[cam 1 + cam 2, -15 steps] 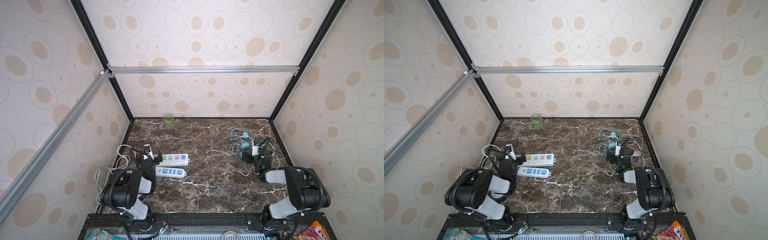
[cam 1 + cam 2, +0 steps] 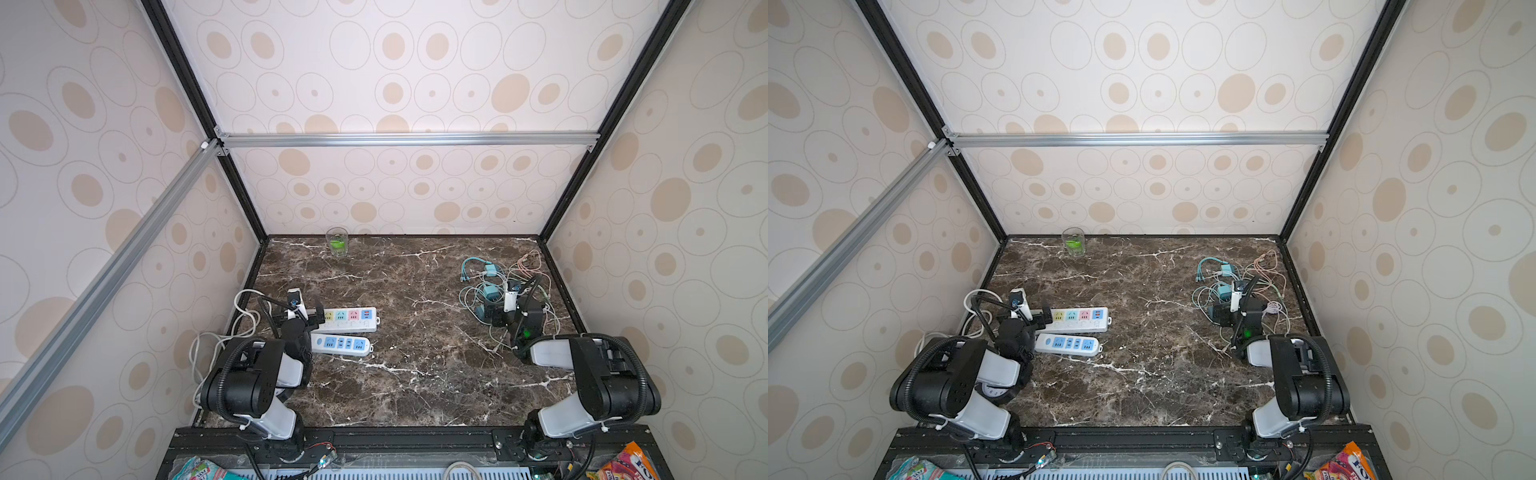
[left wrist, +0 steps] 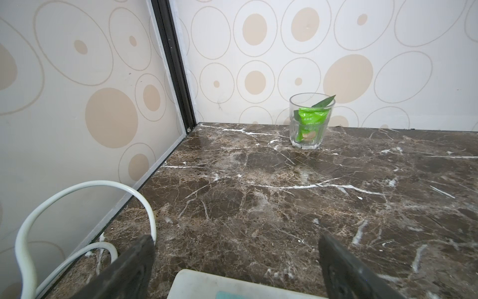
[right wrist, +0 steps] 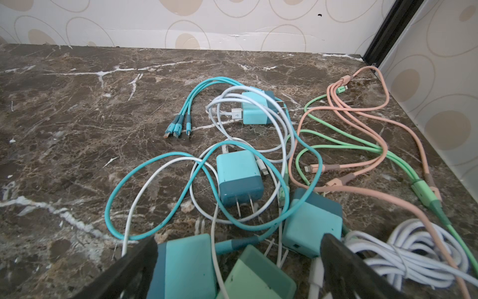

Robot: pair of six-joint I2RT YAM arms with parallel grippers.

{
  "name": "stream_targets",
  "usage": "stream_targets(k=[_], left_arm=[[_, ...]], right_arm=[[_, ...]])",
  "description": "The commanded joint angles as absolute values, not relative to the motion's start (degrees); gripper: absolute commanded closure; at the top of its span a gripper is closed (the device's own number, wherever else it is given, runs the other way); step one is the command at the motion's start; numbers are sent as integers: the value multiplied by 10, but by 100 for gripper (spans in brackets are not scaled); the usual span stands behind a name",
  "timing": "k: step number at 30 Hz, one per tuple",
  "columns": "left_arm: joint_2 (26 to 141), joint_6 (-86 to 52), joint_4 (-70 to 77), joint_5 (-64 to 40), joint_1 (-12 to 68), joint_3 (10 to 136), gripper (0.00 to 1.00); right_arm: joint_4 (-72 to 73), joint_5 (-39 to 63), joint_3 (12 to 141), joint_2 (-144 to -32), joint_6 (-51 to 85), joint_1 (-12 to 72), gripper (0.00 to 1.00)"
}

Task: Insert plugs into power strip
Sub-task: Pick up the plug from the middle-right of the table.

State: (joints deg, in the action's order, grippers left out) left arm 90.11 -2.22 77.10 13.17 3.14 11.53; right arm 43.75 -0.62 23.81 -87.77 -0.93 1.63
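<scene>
On a dark marble table (image 2: 415, 374) in a papered booth: at left, a coloured strip (image 2: 351, 320) lying just behind a blue strip (image 2: 340, 345), nearly parallel; at right, well apart from both, a tangle of plugs (image 2: 492, 291). White cords (image 3: 85, 183) looping off toward the left wall. Left gripper (image 2: 300, 318) low at the coloured strip's left end, jaws spread wide, gripping nothing; in its wrist view, bare marble ahead between the two dark fingers (image 3: 134, 261), with one cord arching beside them. Right gripper (image 4: 240, 242) down at the near edge of the tangle, jaws just as wide, with a teal plug (image 4: 188, 266) and a mint plug (image 4: 256, 274) lying between its fingers; contact with either hard to judge from this angle. Just beyond, a pronged plug (image 4: 239, 178) flat on the marble, metal blades toward the gripper, with a teal cable (image 4: 107, 207) and a white cable (image 4: 261, 150) looped around it. Farther back, a far plug (image 4: 256, 111) with a white lead in its port. Pink cable (image 4: 345, 79) and green cable (image 4: 424, 192) snaking along the right wall; a pale coil (image 4: 413, 251) bunched beside the gripper. At the back wall, in both top views, an upright glass (image 2: 337, 243) with a green packet (image 3: 313, 121) inside.
</scene>
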Motion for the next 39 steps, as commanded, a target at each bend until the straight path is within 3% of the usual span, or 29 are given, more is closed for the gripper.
stream_targets(k=[1, 20, 25, 30, 35, 39], left_arm=[[904, -20, 784, 128, 28, 125, 1], [896, -14, 780, 121, 29, 125, 2], [762, -45, 546, 166, 40, 192, 2], [659, -174, 332, 213, 56, 281, 2], [667, -318, 100, 200, 56, 396, 2], [717, -339, -12, 158, 57, 470, 2]], right_arm=[[445, -5, 248, -882, -13, 18, 0], [465, 7, 242, -875, -21, 19, 0], [130, -25, 391, -787, 26, 22, 0], [57, 0, 448, -771, 171, 22, 0], [-128, 67, 550, -838, 302, 22, 2], [-258, 5, 582, -873, 370, 20, 3]])
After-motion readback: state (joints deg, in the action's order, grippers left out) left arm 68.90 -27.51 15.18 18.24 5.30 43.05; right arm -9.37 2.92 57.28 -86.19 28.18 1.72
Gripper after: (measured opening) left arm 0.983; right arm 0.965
